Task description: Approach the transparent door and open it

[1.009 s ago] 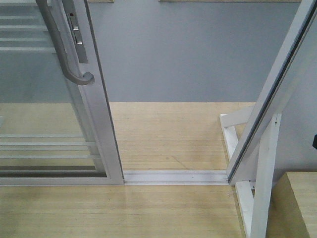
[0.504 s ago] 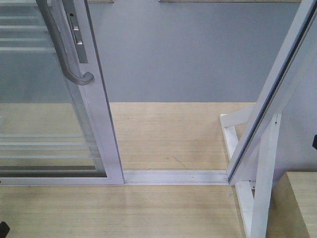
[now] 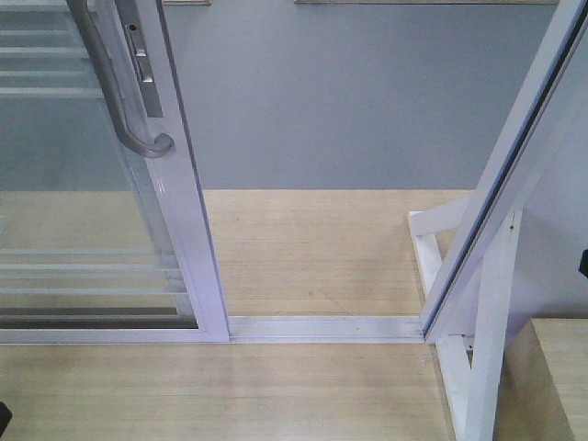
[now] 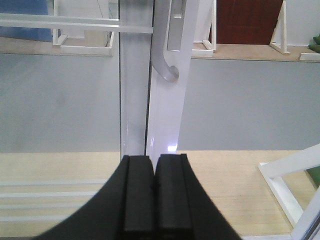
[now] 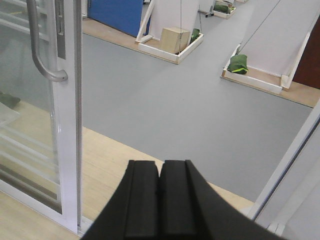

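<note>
1. The transparent door [image 3: 83,211], a tall clear glass panel in a white metal frame with thin horizontal white bars, stands at the left of the front view. Long axis vertical; it looks tilted only because of the camera angle.
2. Its handle-side stile faces right, toward the open gap. The bottom corner sits on the white floor track [image 3: 326,327], which runs left-right across the light wooden floor [image 3: 312,248].
3. The curved grey tubular handle [image 3: 119,92] runs lengthwise down that stile. Its lower end hooks back to the frame. A narrow metal lock plate [image 3: 145,64] sits just beside it on the stile.
4. The gap to the right of the door is wide. Grey floor [image 3: 349,101] shows beyond the wood strip.
5. The white outer frame post with braces [image 3: 487,303] stands at the right end of the track, well apart from the door. A light wooden box corner [image 3: 551,377] is at bottom right.
6. The left gripper [image 4: 154,192] has black pads pressed together, nothing between them. It points at the door stile [image 4: 167,115], directly below the handle's hooked end [image 4: 167,72], not touching.
7. The right gripper [image 5: 160,197] has pads also closed together and is empty. It aims into the open gap, with the door [image 5: 67,130] to its left and apart.
8. Beyond, in the right wrist view, a cardboard box [image 5: 175,39] sits in a white tray frame.
</note>
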Motion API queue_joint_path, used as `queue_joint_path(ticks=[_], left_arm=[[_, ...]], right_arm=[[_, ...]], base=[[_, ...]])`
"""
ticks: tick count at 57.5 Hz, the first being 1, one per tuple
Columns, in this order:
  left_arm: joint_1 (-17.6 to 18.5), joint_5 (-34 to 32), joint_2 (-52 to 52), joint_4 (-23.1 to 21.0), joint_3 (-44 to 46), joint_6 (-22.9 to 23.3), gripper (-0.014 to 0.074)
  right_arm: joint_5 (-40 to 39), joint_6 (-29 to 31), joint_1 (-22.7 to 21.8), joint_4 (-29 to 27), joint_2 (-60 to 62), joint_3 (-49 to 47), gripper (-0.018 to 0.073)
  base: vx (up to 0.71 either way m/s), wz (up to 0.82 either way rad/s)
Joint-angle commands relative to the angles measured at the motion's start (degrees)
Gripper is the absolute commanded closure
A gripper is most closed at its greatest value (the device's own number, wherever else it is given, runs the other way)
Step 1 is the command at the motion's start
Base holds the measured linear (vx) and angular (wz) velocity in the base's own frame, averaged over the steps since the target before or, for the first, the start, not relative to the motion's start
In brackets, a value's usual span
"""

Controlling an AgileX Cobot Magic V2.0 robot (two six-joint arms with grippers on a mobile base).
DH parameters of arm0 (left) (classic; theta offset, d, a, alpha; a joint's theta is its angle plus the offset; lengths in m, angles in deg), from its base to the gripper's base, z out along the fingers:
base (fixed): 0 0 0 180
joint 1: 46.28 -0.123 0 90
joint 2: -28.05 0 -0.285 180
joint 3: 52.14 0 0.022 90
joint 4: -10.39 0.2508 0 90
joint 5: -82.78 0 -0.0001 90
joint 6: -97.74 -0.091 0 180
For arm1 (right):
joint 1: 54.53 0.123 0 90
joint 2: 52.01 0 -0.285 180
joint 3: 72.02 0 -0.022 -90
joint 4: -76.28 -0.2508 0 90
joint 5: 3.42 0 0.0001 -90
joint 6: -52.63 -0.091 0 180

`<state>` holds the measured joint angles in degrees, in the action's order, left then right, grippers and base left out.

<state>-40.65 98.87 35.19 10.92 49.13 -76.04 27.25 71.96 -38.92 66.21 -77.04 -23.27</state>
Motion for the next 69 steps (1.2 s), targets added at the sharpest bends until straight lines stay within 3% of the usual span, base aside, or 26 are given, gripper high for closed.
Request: queue_joint_path(ticks=[1,29,35,42,48,58,61,69], left_arm=[[0.09,-4.87,-0.71,-0.19,-1.77,0.54,0.0596],[0.09,-4.87,-0.71,-0.19,-1.77,0.54,0.0596],[0.09,-4.87,-0.71,-0.19,-1.77,0.54,0.0596],[0.09,-4.87,-0.71,-0.19,-1.77,0.54,0.0596],[0.09,-4.87,-0.71,-0.19,-1.77,0.54,0.0596],[0.09,-4.87,-0.71,-0.19,-1.77,0.54,0.0596],[0.09,-4.87,-0.71,-0.19,-1.77,0.54,0.0596],[0.09,-4.87,-0.71,-0.19,-1.77,0.54,0.0596]], right_arm=[[-4.35,0.21,-0.06,-0.15,-0.74,-1.65,0.0557],[-4.96,0.11,-0.06,1.38,-0.74,-1.33,0.0557],[-11.52,-3.6,-0.06,3.29,0.3,3.07,0.0557],[-25.17,-9.84,-0.06,6.14,3.38,12.26,0.0557],[-32.57,-10.36,-0.06,5.91,7.1,21.18,0.0557],[-35.26,-11.65,-0.06,5.64,14.73,31.16,0.0557],[-31.78,-11.6,-0.2,6.0,17.0,30.92,0.0557],[-32.35,-11.45,-0.68,7.24,18.63,30.95,0.0557]], base=[[0.0,0.0],[0.0,0.0],[0.0,0.0],[0.0,0.0],[0.0,0.0],[0.0,0.0],[0.0,0.0],[0.0,0.0]])
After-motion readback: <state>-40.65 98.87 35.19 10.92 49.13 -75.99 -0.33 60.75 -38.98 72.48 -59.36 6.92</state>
